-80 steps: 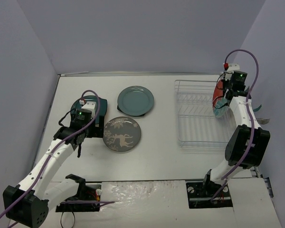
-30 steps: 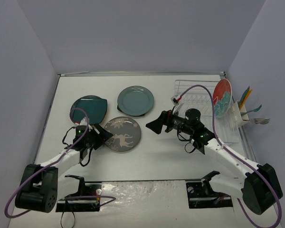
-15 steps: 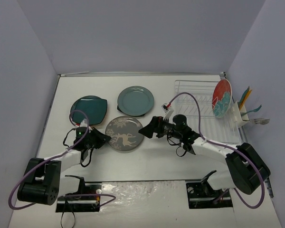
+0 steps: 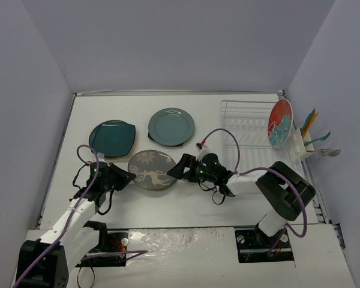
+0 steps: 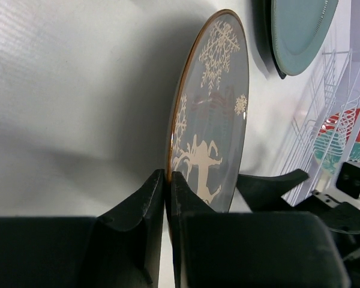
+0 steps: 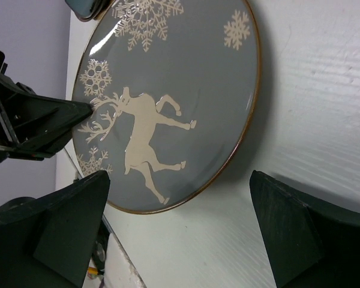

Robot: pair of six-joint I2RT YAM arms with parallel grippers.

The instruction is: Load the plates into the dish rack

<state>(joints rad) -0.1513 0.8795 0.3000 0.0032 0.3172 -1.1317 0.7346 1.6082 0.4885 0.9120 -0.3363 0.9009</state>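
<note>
Surface: white tabletop (image 4: 198,201), matte, finely ribbed in the right wrist view, with soft grey shadow pooled beside the plates.
Room: plain lilac-grey walls (image 4: 168,42) on the left, back and right (more a booth than a kitchen).
Grey reindeer plate (image 4: 152,170): held up off the tabletop between the two arms, front of centre; white stag and snowflakes on grey, with a thin coppery rim. Tipped up, not flat.
Left gripper (image 5: 168,180): clamped on the left rim of the grey reindeer plate, one finger on each side of the edge.
Right gripper (image 6: 179,180): fingers spread wide at that plate's right edge, with nothing held; touching the rim or not cannot be told.
Dark teal squarish plate (image 4: 112,138): flat on the table, back left, apart from the others.
Grey-green round plate (image 4: 171,126): flat, behind the reindeer plate, with a dark edge showing beneath its near side.
Dish rack (image 4: 246,144): white wire, at the right side of the table.
Red plate (image 4: 280,123): on edge in the far right end of the rack, teal flowers low on its face.
Utensil holder (image 4: 301,144): on the rack's right side, with utensils sticking out.
</note>
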